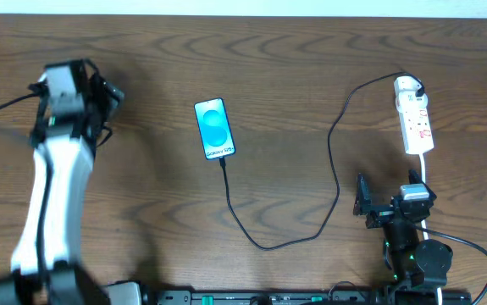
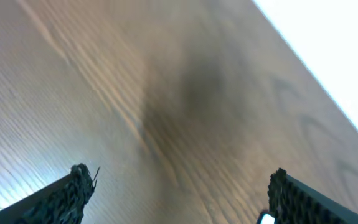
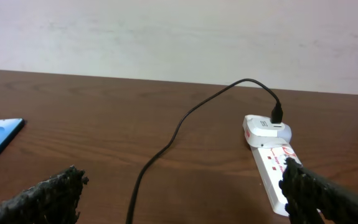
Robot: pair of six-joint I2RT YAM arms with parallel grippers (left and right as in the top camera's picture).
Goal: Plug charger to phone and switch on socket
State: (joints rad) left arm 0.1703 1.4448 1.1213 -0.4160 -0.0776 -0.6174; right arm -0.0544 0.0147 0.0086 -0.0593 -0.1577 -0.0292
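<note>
Charger (image 3: 248, 79) is seen looped from the socket (image 1: 415, 121) at far right to the near end of the phone (image 1: 214, 128) at the middle of the bench (image 1: 141, 178), apparently plugged in, so switching on is judged pending: the right fingers (image 3: 48, 196), spread apart like the left fingers (image 2: 66, 196), must be brought onto the socket to flip it on.

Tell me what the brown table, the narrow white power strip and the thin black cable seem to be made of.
Brown table: wood or wood-look laminate, satin finish; grain lines and soft glare show.
Narrow white power strip: probably moulded plastic, smooth and slightly glossy.
Thin black cable: likely a rubber or soft plastic sheath, matte; it bends in loose curves.
</note>
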